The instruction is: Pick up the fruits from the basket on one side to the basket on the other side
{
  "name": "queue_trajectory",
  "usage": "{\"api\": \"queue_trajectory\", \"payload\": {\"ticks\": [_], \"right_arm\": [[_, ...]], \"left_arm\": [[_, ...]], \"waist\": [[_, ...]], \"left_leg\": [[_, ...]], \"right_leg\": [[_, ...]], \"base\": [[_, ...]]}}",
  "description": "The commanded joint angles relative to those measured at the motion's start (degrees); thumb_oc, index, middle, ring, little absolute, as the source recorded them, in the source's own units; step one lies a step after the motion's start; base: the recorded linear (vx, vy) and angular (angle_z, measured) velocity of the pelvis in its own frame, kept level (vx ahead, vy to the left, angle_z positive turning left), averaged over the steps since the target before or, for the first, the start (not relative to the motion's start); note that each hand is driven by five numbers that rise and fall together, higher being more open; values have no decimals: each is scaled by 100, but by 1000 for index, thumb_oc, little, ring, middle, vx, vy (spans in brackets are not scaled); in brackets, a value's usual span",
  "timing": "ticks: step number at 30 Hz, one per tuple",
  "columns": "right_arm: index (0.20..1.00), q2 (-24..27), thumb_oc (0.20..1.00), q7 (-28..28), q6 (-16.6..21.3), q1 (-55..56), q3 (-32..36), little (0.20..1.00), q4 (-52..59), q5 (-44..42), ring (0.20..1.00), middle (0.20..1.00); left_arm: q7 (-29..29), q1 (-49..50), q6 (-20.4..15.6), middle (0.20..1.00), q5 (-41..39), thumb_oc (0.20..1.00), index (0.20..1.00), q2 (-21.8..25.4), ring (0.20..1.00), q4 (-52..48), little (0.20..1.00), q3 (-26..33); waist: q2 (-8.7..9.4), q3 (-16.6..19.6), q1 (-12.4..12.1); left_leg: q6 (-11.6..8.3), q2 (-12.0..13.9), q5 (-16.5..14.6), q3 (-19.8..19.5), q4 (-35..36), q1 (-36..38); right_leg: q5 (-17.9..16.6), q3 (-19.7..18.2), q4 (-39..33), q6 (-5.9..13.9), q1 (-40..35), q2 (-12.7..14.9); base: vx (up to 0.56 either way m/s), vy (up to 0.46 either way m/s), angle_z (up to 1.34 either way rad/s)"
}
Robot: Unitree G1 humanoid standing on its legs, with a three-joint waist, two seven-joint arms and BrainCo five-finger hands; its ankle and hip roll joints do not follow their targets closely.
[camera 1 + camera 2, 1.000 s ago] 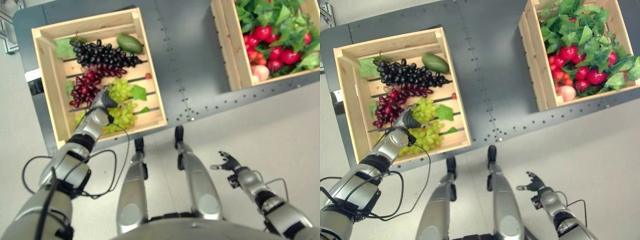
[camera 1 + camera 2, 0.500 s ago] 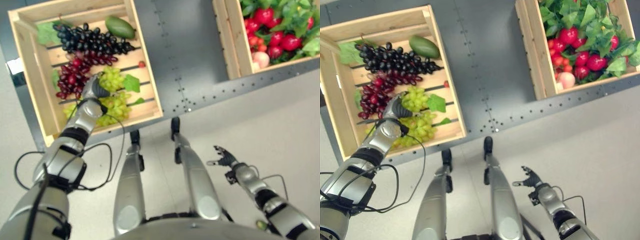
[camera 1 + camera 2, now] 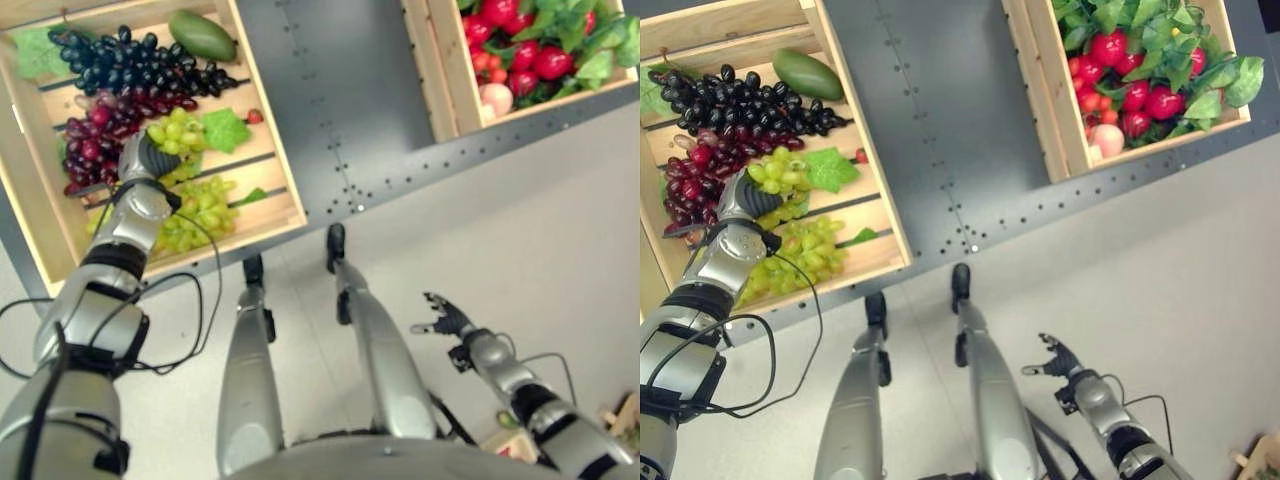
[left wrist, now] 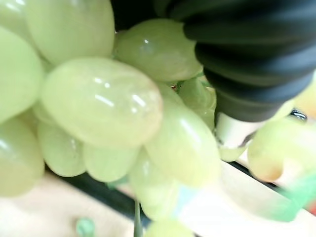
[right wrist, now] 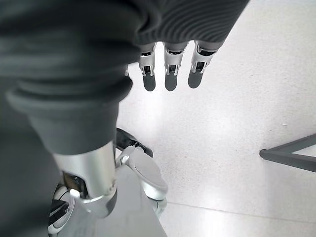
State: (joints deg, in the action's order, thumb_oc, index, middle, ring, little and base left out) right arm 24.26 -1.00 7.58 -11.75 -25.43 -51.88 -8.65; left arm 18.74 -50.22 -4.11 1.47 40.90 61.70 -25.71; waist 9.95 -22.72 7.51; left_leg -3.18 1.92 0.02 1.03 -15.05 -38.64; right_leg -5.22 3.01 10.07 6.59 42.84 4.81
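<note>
Two wooden crates (image 3: 283, 190) share a dark table (image 3: 320, 100) above pale floor (image 3: 560, 240).

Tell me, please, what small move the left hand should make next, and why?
Probably finish closing its fingers on the grapes. The left hand sits in the left crate on a green grape bunch, with grapes pressed right against it in the wrist view. Its fingers are hidden, so grip is unconfirmed. The right hand hangs open.

Dark grey table (image 3: 320, 110) on pale speckled floor (image 3: 1160, 260)
</note>
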Motion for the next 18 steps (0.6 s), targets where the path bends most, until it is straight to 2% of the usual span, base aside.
{"api": "queue_trajectory", "payload": {"ticks": [1,8,14,18], "right_arm": [[1000,327,1000,2,132,120,-26,1000,153,-142,1000,1000],[1000,343,1000,-10,125,139,-22,1000,126,-102,1000,1000],[1000,345,1000,-29,115,172,2,1000,111,-109,1000,1000],[1000,412,1000,-24,125,286,128,1000,250,-75,1000,1000]], "left_arm": [[-511,984,370,200,43,200,200,-762,200,547,200,-150],[-518,1075,383,200,61,200,200,-783,200,558,200,-128],[-495,1267,299,200,-235,200,200,-773,200,296,200,50],[-538,1989,-41,200,-939,200,200,-721,200,-1149,200,468]], "waist": [[-165,-26,97],[-205,52,72],[-232,83,12],[-342,72,-125]], "left_leg": [[125,-23,-25,-50,-112,-96],[120,-47,-24,-72,-109,-117],[106,-72,-13,-95,-108,-70],[100,-140,-20,-106,-97,81]], "right_leg": [[-96,22,401,0,22,-10],[-85,35,401,-9,33,4],[-79,47,399,-26,-32,26],[-32,74,417,-54,-208,58]], "base": [[-2,7,15],[-3,10,1],[-1,0,1],[-7,-1,-2]]}}
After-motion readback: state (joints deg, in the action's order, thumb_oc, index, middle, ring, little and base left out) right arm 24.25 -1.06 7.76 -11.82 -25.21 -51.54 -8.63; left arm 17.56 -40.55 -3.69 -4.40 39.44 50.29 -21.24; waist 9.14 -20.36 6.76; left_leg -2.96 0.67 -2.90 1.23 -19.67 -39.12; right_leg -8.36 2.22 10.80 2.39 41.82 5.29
